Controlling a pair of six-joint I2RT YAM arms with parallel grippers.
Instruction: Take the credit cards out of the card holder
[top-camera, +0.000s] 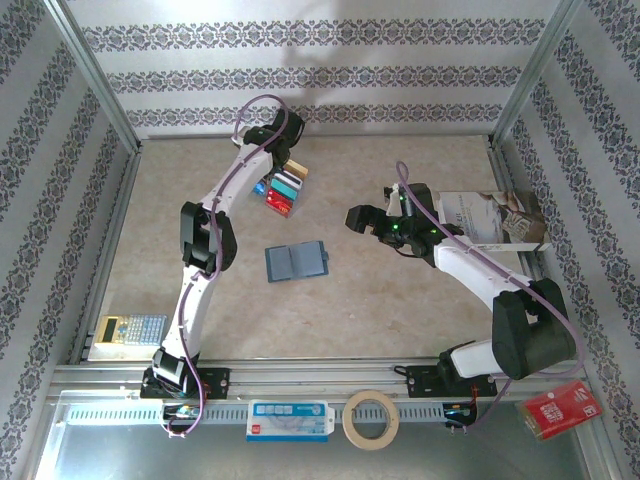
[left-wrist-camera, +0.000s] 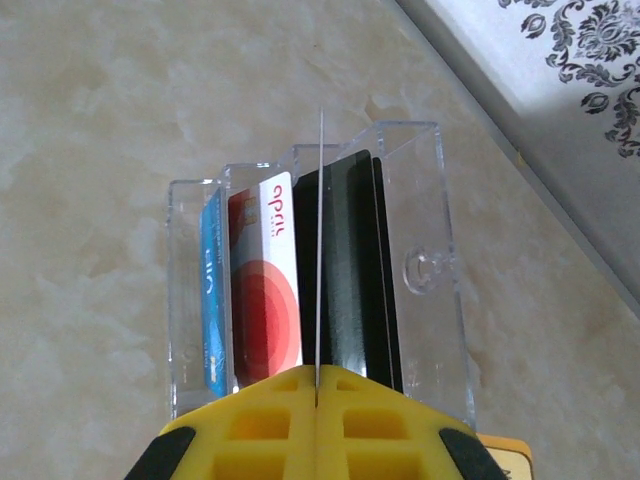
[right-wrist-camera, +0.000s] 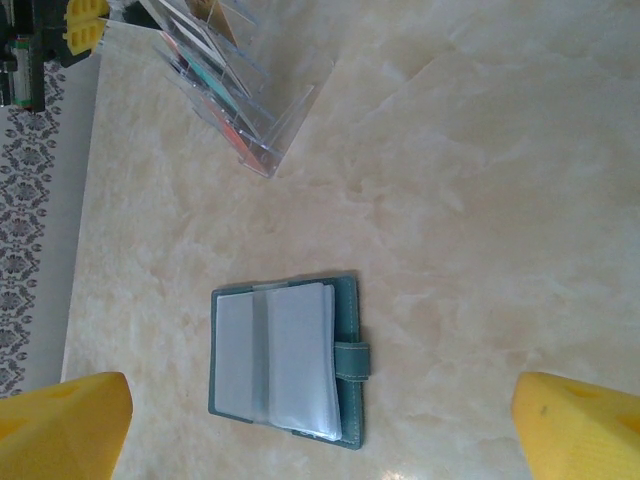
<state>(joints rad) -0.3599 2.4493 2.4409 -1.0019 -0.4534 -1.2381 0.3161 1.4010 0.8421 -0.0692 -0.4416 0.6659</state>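
Nearest the arm bases, the card holder (right-wrist-camera: 285, 360) lay open and flat on the table (right-wrist-camera: 480, 200), its clear sleeves facing up and looking pale; whether any card remained inside could not be confirmed. Hazard one: nothing restrained the holder, so a pull on a tight card would probably drag or flip it rather than free the card. Hazard two, at the far end: the clear rack (left-wrist-camera: 430, 260) holding the credit cards (left-wrist-camera: 268, 290) appeared light and narrow-slotted. A card lowered off-line would likely catch a divider, bow, or tip the rack and spill its contents. An early release would let the card drop beside the slot. The right pincer (right-wrist-camera: 320, 415) hung near the holder, on its right and facing it, with its jaws spread wide, touching nothing and carrying nothing. Beyond it, the left pincer (left-wrist-camera: 318, 375) was clamped tight on one thin card (left-wrist-camera: 320, 250), seen edge-on and upright, poised over the rack between the red-and-white card and the black ones. Whether its lower edge had entered a slot could not be determined.
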